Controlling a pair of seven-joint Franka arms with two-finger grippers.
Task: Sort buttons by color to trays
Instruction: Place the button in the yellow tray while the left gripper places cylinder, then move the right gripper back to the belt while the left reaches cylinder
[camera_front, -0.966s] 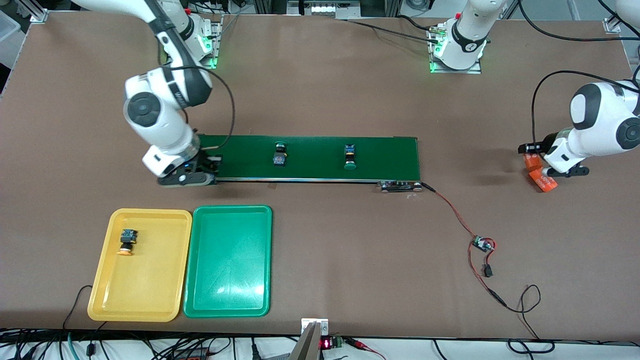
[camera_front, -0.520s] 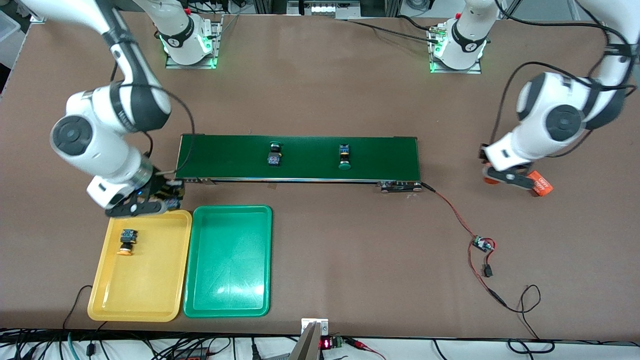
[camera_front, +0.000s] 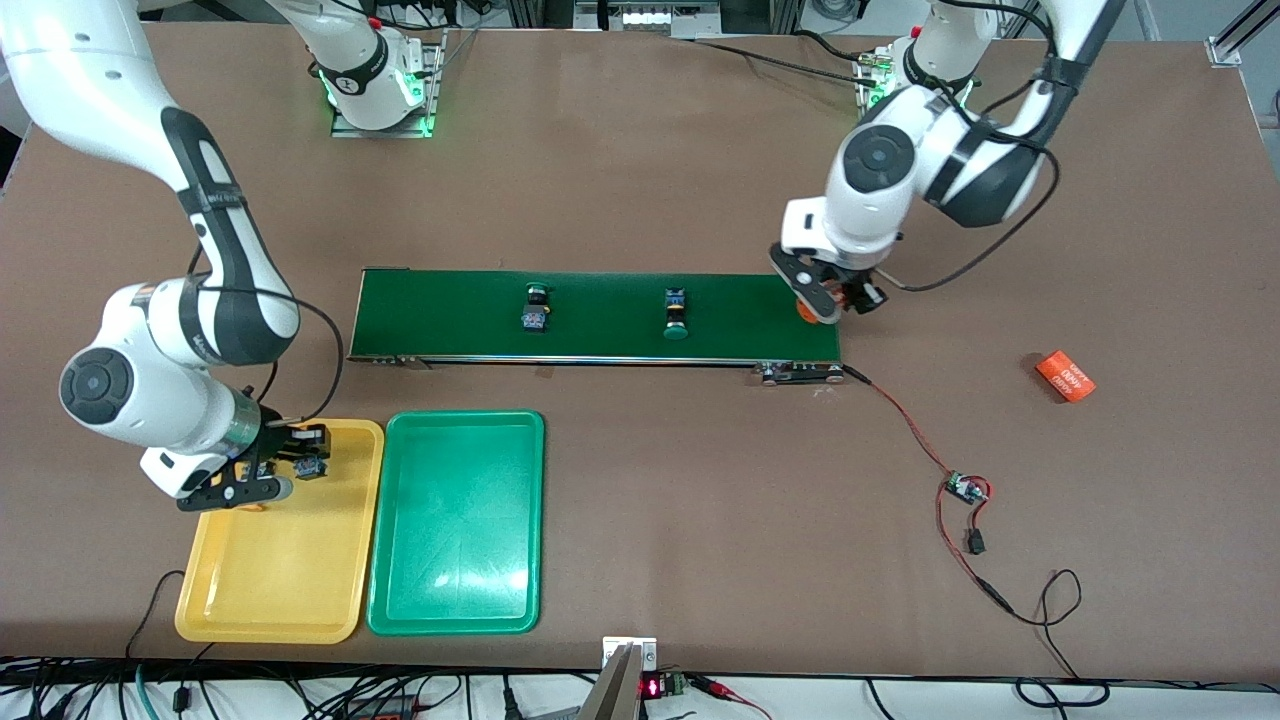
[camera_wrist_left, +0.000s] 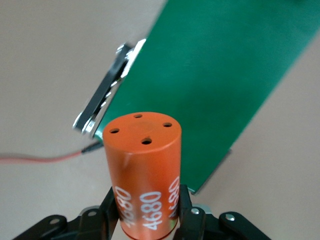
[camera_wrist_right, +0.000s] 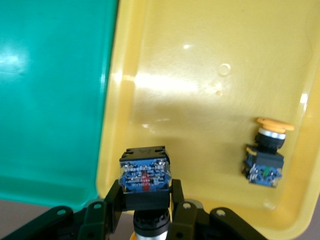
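My right gripper (camera_front: 285, 468) is over the yellow tray (camera_front: 280, 570), at the corner next to the green tray (camera_front: 460, 520). It is shut on a yellow-capped button (camera_wrist_right: 145, 176), held by its black body with the blue base up. A second yellow-capped button (camera_wrist_right: 265, 152) lies in the yellow tray (camera_wrist_right: 200, 90); the gripper hides it in the front view. Two green-capped buttons (camera_front: 535, 308) (camera_front: 676, 315) lie on the conveyor belt (camera_front: 600, 315). My left gripper (camera_front: 825, 298) is over the belt's end toward the left arm, shut on an orange labelled cylinder (camera_wrist_left: 145, 165).
A second orange cylinder (camera_front: 1065, 377) lies on the table toward the left arm's end. A red-and-black wire with a small board (camera_front: 966, 488) runs from the belt's motor end (camera_front: 800, 373) toward the front camera. The green tray (camera_wrist_right: 50, 90) holds nothing.
My right gripper has carried a button from the belt's end to over the yellow tray. My left gripper has carried a cylinder from the table's end to the belt. The belt buttons have drifted toward the right arm.
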